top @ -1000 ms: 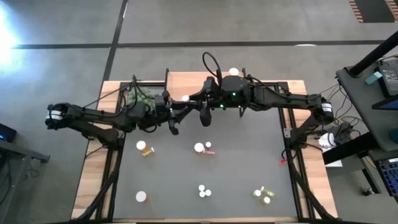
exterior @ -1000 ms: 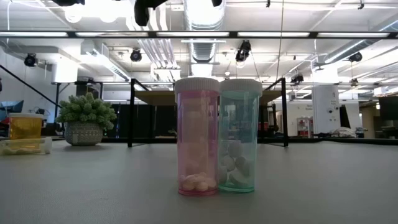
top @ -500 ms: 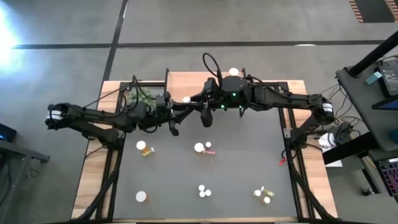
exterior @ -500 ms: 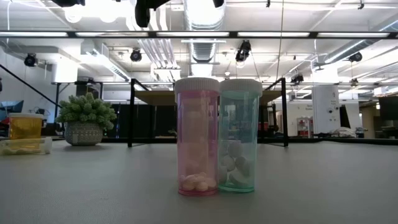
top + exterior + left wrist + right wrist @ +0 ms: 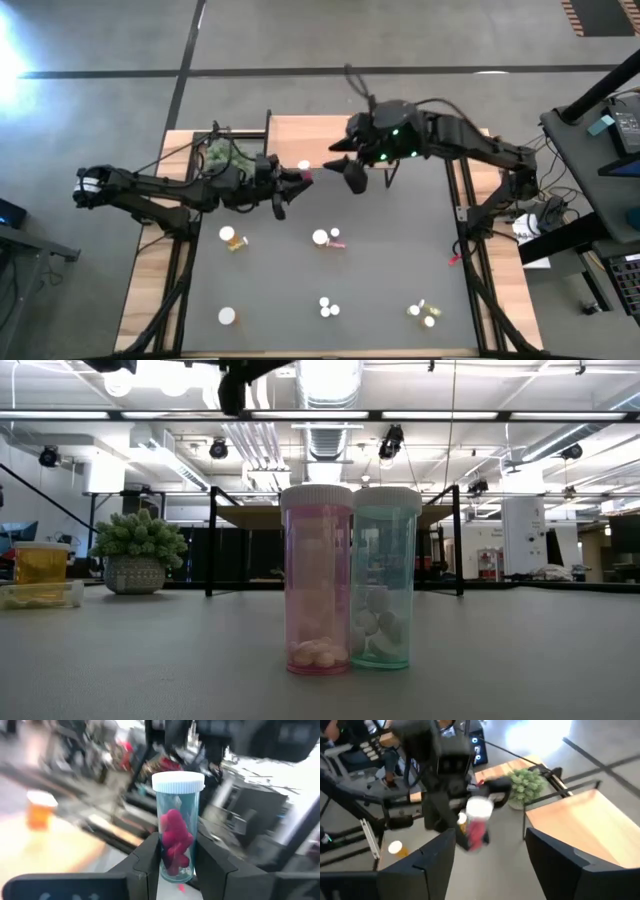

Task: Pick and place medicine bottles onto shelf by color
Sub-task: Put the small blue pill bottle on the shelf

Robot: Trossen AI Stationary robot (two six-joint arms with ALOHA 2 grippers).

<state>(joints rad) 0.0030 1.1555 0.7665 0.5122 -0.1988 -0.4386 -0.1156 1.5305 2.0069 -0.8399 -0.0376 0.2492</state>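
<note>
Dark grey mat (image 5: pixel 380 260), frame centre: left gripper (image 5: pixel 175 865) clamped on clear white-capped bottle of pink pills (image 5: pixel 176 832), upper centre beside light-wood shelf (image 5: pixel 310 130). Right gripper (image 5: pixel 487 852) spread, empty. Probably light, rigid, slippery; grip mid-body.

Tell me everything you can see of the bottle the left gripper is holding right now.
The bottle is a small clear cylinder, bluish-tinted, with a ribbed white round cap and pink-red contents filling most of it. It stands upright between the left gripper's two dark fingers, which press its lower sides. From above it shows as a white cap with pink beside it, held over the shelf's near edge. The open right gripper faces it, not touching.
</note>
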